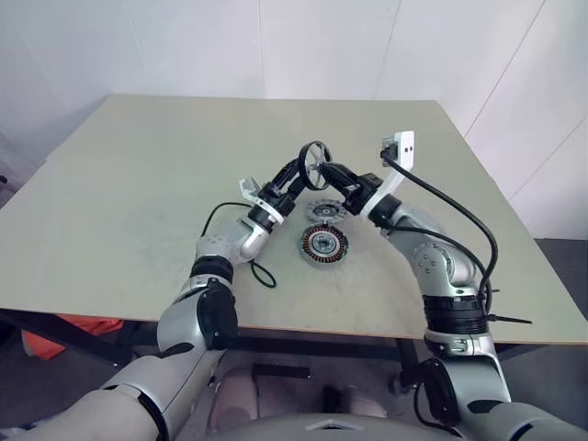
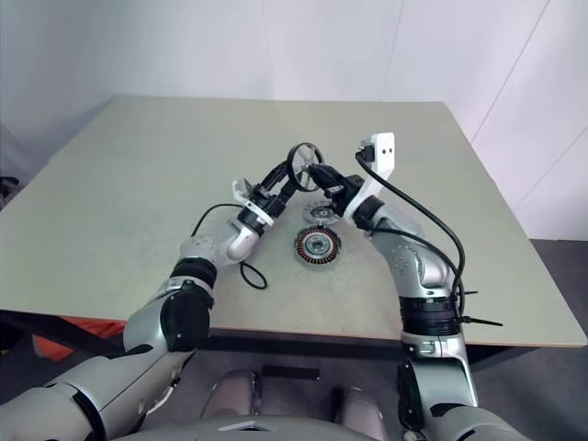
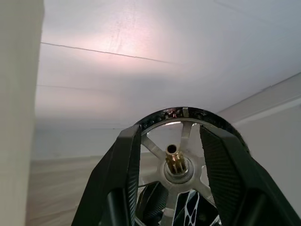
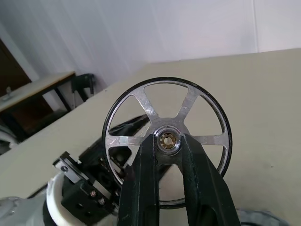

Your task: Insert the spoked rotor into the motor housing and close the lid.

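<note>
Right end effector (image 4: 162, 141): nearly closed, fingers pinching the central hub of the spoked rotor (image 1: 315, 163), disc held on edge well above the counter (image 1: 138, 193).
Left end effector (image 1: 308, 175): partly open, one finger either side of the rotor; real contact with the rim impossible to tell.
Spoked rotor: in the air between the two end effectors, upright, dark outer ring and silver spokes facing the right wrist view, brass shaft stub facing the left wrist view.
Motor housing (image 1: 323, 243): flat on the counter, below and nearer the robot than both end effectors, coppery windings up, centre hub open, not yet filled.
Lid (image 1: 322, 211): flat on the counter, ribbed face up, almost straight beneath the held rotor, just beyond the housing; touching it or not, cannot tell.
Step in hand (judged): hand-over or re-grip of the rotor in mid-air, ahead of the insertion.
Risk, drop: only a thin pinch on the hub from the right; any slackening there before the left closes properly likely to let the disc fall onto the lid or housing.
Risk, twist: left fingers closing unevenly on the rim likely to lever the rotor out of the right pinch.
Risk, seating: rotor upright now, housing lying flat; poor levelling on the way down likely to jam the shaft against the windings instead of the centre.
Risk, lid: a low sweep of either end effector likely to nudge the lid out of place.
</note>
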You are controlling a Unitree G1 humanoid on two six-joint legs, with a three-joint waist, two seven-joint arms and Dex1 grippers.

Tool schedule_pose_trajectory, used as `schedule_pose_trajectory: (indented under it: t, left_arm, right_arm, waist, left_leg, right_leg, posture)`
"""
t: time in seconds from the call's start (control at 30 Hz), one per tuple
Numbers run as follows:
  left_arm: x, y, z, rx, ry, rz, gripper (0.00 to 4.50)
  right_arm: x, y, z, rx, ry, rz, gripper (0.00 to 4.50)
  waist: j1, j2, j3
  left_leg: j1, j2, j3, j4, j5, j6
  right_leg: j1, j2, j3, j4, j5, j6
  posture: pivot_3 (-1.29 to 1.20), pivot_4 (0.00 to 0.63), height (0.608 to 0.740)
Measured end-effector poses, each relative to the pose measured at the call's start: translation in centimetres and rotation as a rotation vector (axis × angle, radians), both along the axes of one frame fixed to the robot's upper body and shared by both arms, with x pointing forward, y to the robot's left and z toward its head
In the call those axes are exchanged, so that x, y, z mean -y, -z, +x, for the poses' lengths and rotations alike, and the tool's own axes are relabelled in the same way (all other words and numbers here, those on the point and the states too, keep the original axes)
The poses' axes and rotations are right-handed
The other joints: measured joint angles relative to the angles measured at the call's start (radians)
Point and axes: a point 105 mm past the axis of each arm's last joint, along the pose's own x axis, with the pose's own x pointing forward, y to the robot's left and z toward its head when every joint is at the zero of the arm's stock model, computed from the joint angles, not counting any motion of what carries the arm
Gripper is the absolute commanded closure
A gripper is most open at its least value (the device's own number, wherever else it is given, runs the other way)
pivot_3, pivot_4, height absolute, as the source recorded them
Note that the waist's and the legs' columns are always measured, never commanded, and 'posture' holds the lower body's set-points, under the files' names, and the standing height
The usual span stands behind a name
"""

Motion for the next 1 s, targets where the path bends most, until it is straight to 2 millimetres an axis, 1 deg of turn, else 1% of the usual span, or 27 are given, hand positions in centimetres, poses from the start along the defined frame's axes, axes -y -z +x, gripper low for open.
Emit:
schedule_pose_trajectory:
  t: [0.03, 0.07, 0.13, 0.2, 0.23, 0.33, 0.4, 0.57, 0.73, 0.83, 1.0]
  left_arm:
    - [-0.3, 0.3, 0.0, -0.002, -0.007, 0.009, 2.41]
    - [-0.7, 0.7, -0.1, -0.006, -0.015, 0.023, 2.41]
    - [-1.9, 2.0, -0.3, -0.024, -0.038, 0.065, 2.41]
    - [-3.4, 3.0, -0.5, -0.033, -0.07, 0.105, 2.41]
    - [-3.8, 3.2, -0.6, -0.033, -0.08, 0.117, 2.41]
    - [-5.0, 3.3, -0.6, -0.024, -0.112, 0.148, 2.41]
    - [-6.0, 3.4, -0.6, -0.023, -0.144, 0.163, 2.41]
    - [-7.1, 3.3, -0.6, -0.013, -0.195, 0.198, 2.41]
    - [-6.5, 3.3, -0.8, -0.017, -0.197, 0.213, 2.41]
    - [-6.3, 3.1, -0.9, -0.015, -0.198, 0.223, 2.41]
    - [-6.6, 3.2, -1.1, -0.022, -0.208, 0.239, 2.41]
  right_arm:
    - [0.5, -0.3, -0.1, 0.013, 0.0, -0.032, 4.15]
    - [0.9, -0.5, -0.5, 0.034, -0.013, -0.102, 4.15]
    - [1.8, -0.3, -1.4, 0.068, -0.049, -0.292, 4.15]
    - [2.4, 0.7, -2.3, 0.063, -0.086, -0.436, 4.15]
    - [2.5, 1.4, -2.6, 0.048, -0.108, -0.481, 4.15]
    - [2.0, 3.2, -4.1, 0.016, -0.211, -0.599, 4.15]
    - [1.5, 3.6, -4.7, 0.008, -0.261, -0.627, 4.15]
    - [1.1, 4.3, -5.2, -0.025, -0.304, -0.646, 4.15]
    - [0.5, 5.3, -5.2, -0.059, -0.316, -0.634, 4.15]
    - [0.6, 5.9, -5.0, -0.079, -0.304, -0.627, 4.15]
    - [0.9, 6.8, -5.4, -0.114, -0.303, -0.628, 4.15]
  waist:
    - [0.0, 0.0, 0.0]
    - [0.0, 0.0, 0.0]
    - [0.001, 0.0, 0.0]
    - [0.0, 0.0, 0.0]
    - [-0.001, 0.0, 0.0]
    - [-0.001, 0.0, 0.0]
    - [-0.001, 0.0, 0.0]
    - [0.0, 0.0, 0.0]
    - [-0.001, 0.0, 0.0]
    - [-0.001, 0.0, 0.0]
    - [-0.001, 0.0, 0.0]
  left_leg:
    - [0.0, 0.0, 0.0, 0.0, 0.0, 0.0]
    - [0.0, 0.0, 0.0, 0.0, 0.0, 0.0]
    - [0.001, 0.0, -0.002, 0.0, 0.0, 0.0]
    - [0.003, 0.001, -0.003, -0.001, 0.0, 0.0]
    - [0.003, 0.001, -0.003, -0.001, 0.0, 0.0]
    - [0.004, 0.002, -0.003, 0.0, 0.0, 0.0]
    - [0.004, 0.001, -0.003, 0.0, 0.0, 0.0]
    - [0.004, 0.001, -0.002, 0.003, -0.001, 0.002]
    - [0.004, 0.001, -0.002, 0.003, -0.001, 0.002]
    - [0.004, 0.001, -0.002, 0.003, -0.001, 0.002]
    - [0.004, 0.001, -0.002, 0.003, -0.001, 0.002]
  right_leg:
    - [0.0, 0.0, 0.0, 0.0, 0.0, 0.0]
    - [0.0, 0.0, 0.0, 0.0, 0.0, 0.0]
    - [0.002, 0.0, 0.0, 0.0, -0.001, 0.002]
    - [0.003, 0.002, 0.0, 0.0, -0.001, 0.003]
    - [0.003, 0.002, 0.0, 0.0, -0.001, 0.003]
    - [0.003, 0.002, 0.0, 0.0, -0.001, 0.002]
    - [0.004, 0.002, 0.001, 0.001, -0.001, 0.002]
    - [0.006, 0.001, 0.001, 0.001, -0.001, 0.002]
    - [0.005, 0.001, 0.001, 0.001, -0.001, 0.002]
    - [0.005, 0.001, 0.001, 0.001, -0.001, 0.002]
    - [0.005, 0.001, 0.001, 0.001, -0.001, 0.002]
  posture:
    - [0.0, 0.0, 0.74]
    - [0.0, 0.0, 0.74]
    - [0.0, 0.0, 0.74]
    - [0.0, 0.0, 0.74]
    - [0.0, 0.0, 0.74]
    - [0.0, 0.0, 0.74]
    - [0.0, 0.0, 0.74]
    - [0.0, 0.0, 0.74]
    - [0.0, 0.0, 0.74]
    - [0.0, 0.0, 0.74]
    - [0.0, 0.0, 0.74]
